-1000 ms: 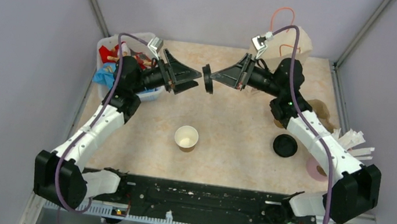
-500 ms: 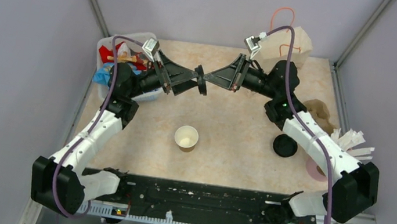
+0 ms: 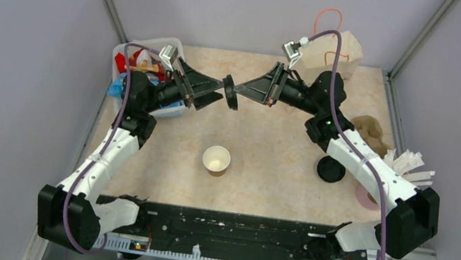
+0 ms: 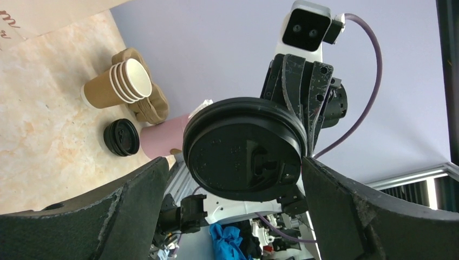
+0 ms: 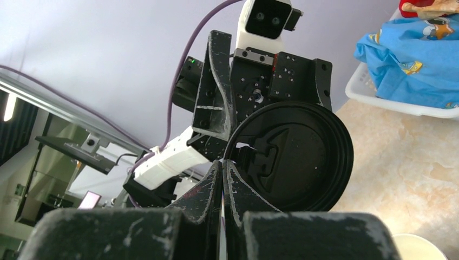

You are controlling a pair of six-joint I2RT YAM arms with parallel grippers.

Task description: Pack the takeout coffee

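Above the far middle of the counter [image 3: 274,184], the two arms meet nose to nose, with a black lid [image 4: 243,149] held up in the air between them. The right gripper [image 5: 223,168] has its jaws pinched nearly flat together on the lid's rim, so the lid stands on edge. Its flat face is turned toward the left arm. The left gripper [image 3: 219,92] is spread wide, one finger on each side of the lid. From its wrist view the lid sits in the gap between the fingers, but I cannot tell whether either finger touches the rim.

Down on the counter, nearer the arm bases and about in the middle, an open paper cup [image 3: 216,160] stands upright, its pale inside showing and no lid on it. Off to the right, a second black lid [image 3: 331,169] lies flat on the counter, close beside the right arm. In the left wrist view, a stack of brown cups [image 4: 116,84] stands upright against the pulp tray [image 4: 154,105], with that second lid just in front. A pink cup [image 4: 162,138] stands near the right edge, holding white sticks [image 3: 413,166]. A paper bag [image 3: 341,50] stands at the far edge, and a white bin [image 3: 117,60] of colourful bits sits at the far left.
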